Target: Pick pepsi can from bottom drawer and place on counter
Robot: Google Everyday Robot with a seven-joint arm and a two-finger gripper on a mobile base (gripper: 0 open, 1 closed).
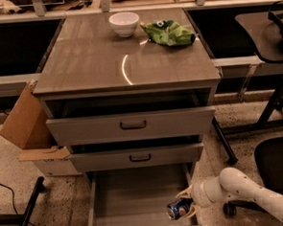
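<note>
The pepsi can (178, 208) is dark blue with a silver end and is tilted on its side at the front right of the open bottom drawer (132, 194). My gripper (186, 205) comes in from the right on a white arm and is shut on the can, holding it well above the drawer floor. The counter (109, 59) is the glossy wood-grain top of the cabinet, above the two upper drawers.
A white bowl (124, 24) and a green snack bag (168, 32) sit at the back of the counter. The two upper drawers (132, 126) stand slightly pulled out. A cardboard box (29, 126) stands at the left, a black chair (279, 164) at the right.
</note>
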